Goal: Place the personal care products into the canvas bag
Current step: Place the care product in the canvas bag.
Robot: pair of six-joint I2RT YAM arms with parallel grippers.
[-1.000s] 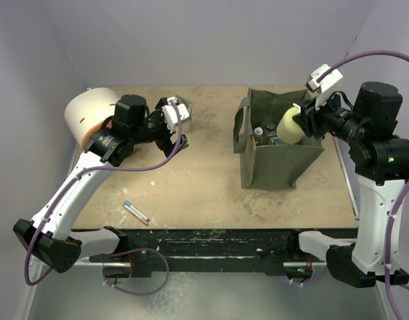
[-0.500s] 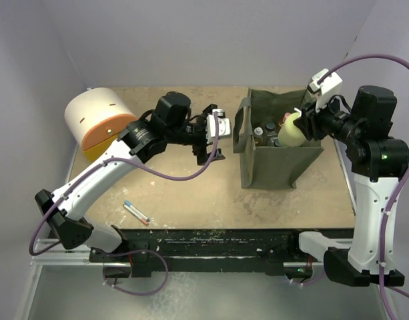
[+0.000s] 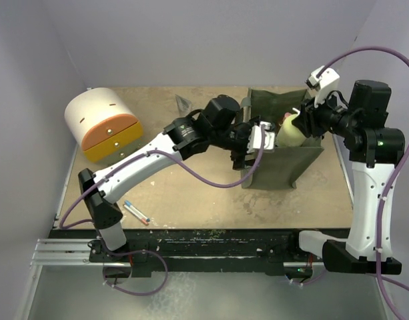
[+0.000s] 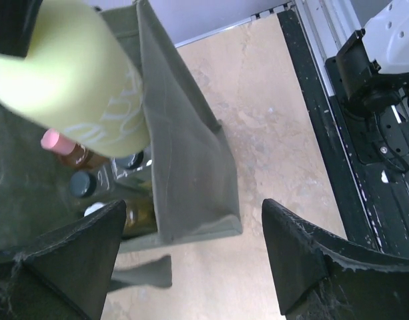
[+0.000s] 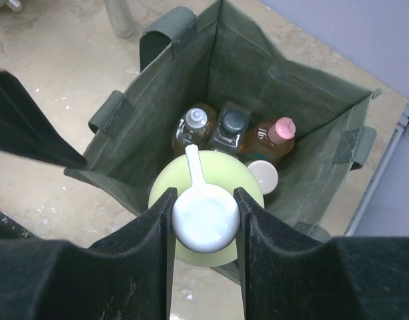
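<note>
The olive canvas bag point(image 3: 284, 167) stands open at the right of the table. My right gripper point(image 5: 204, 223) is shut on the white pump cap of a pale green bottle point(image 5: 254, 181), which hangs above the bag's point(image 5: 157, 120) opening. Inside stand several bottles: an amber one point(image 5: 193, 128), a dark-capped one point(image 5: 233, 123), a pink-capped orange one point(image 5: 276, 135). My left gripper point(image 3: 251, 145) is open and empty at the bag's left wall point(image 4: 184, 173), with its fingers point(image 4: 64, 260) still outside the bag. The green bottle point(image 4: 77, 87) is at that view's upper left.
A white and orange domed box point(image 3: 101, 123) sits at the far left. A thin pen-like stick point(image 3: 136, 212) lies near the front edge. A small silvery thing point(image 3: 183, 101) rests near the back of the table. The bag's strap handle point(image 5: 169, 27) stands up on its left side.
My left arm has swung from beside the domed box rightward across the table to the bag, jaws narrowing slightly. The right gripper keeps the green bottle over the bag, barely shifted.
</note>
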